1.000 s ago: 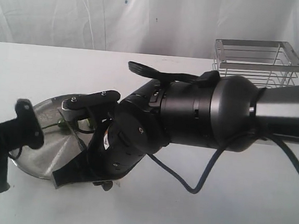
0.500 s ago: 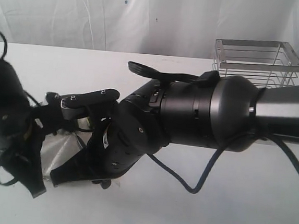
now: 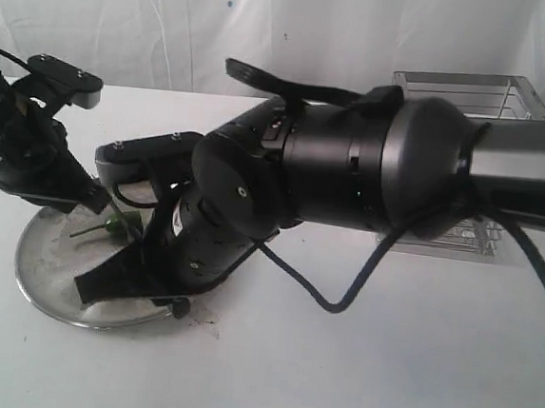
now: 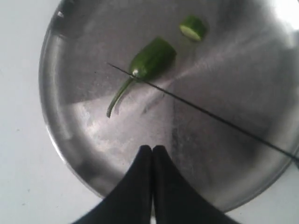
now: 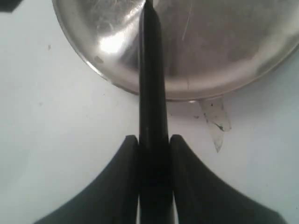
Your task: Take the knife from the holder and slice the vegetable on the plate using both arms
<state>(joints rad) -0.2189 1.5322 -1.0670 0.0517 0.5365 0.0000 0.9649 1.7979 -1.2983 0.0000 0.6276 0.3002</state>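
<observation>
Here your right gripper [image 5: 153, 140] clamps the slim black knife [image 5: 152, 70], tip cropped in its wrist view; left gripper [image 4: 152, 154] fingers pressed together.

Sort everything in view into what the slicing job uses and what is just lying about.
In use:
knife, held in the right fingers
pepper and its cut piece
plate
holder
left fingers, shut and empty

Lying about:
clear scrap on the table beside the plate
white cloth behind
</observation>
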